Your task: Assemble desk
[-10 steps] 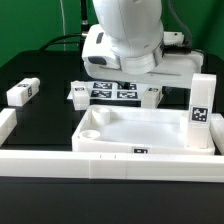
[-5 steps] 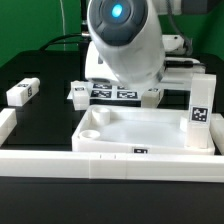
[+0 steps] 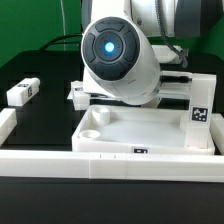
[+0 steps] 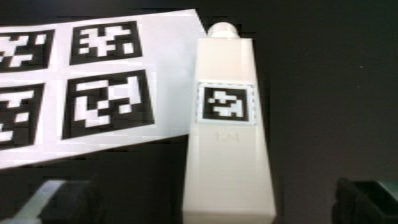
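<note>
Starting with the exterior view, the arm's body (image 3: 120,55) fills the middle of the frame and hides the gripper completely, so no word on the fingers from here. The tabletop (image 3: 100,143) sits lower middle, tray side up. A left leg (image 3: 22,93) lies near the exterior view's left edge, well apart from it. A middle leg (image 3: 78,95) lies just beyond the tray's far left corner, and an upright leg (image 3: 199,112) stands at its right rim; seated or not, I can't tell. Over to the wrist view: the gripper (image 4: 214,205) is spread wide, with dark fingertips (image 4: 54,200) either side of the leg under the wrist (image 4: 226,130), neither touching it. That leg lies flat, tag up, just beside the marker board (image 4: 89,80). Its long axis runs away from the finger line, slightly tilted, so closing would cross its narrow width. My read: it's centred, so a straight drop and squeeze should do, minding the board's edge.
</note>
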You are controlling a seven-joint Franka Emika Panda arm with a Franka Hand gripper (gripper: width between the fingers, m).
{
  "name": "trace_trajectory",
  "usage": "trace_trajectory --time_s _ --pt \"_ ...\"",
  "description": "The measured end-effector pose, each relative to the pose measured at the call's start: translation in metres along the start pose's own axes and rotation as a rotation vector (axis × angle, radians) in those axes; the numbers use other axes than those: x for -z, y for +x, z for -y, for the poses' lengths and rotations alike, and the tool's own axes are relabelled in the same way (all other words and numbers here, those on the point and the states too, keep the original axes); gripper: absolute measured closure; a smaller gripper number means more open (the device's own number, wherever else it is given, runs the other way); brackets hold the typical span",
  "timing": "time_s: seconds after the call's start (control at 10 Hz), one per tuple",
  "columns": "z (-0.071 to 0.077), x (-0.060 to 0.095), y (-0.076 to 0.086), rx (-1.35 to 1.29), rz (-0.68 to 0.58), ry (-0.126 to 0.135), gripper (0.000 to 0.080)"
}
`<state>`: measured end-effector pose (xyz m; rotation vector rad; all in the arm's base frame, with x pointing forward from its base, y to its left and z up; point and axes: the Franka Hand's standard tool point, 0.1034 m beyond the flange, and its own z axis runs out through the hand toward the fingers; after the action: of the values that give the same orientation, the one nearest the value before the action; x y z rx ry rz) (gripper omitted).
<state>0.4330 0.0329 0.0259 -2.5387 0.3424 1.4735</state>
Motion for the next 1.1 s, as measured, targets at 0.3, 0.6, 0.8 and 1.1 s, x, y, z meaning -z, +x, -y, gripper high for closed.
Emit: trace_trajectory --time_s 0.3,0.6,0.8,1.1 --pt "-0.002 -0.011 0.007 -0.026 0.014 -0.005 0.0151" --pt "-0.003 -0.012 0.008 -0.028 0.017 -0.005 0.0174" --pt "-0.003 -0.013 0.008 -0.028 0.017 -0.005 0.0347" --pt "-0.003 -0.013 0.008 -0.028 0.018 -0.005 0.0511"
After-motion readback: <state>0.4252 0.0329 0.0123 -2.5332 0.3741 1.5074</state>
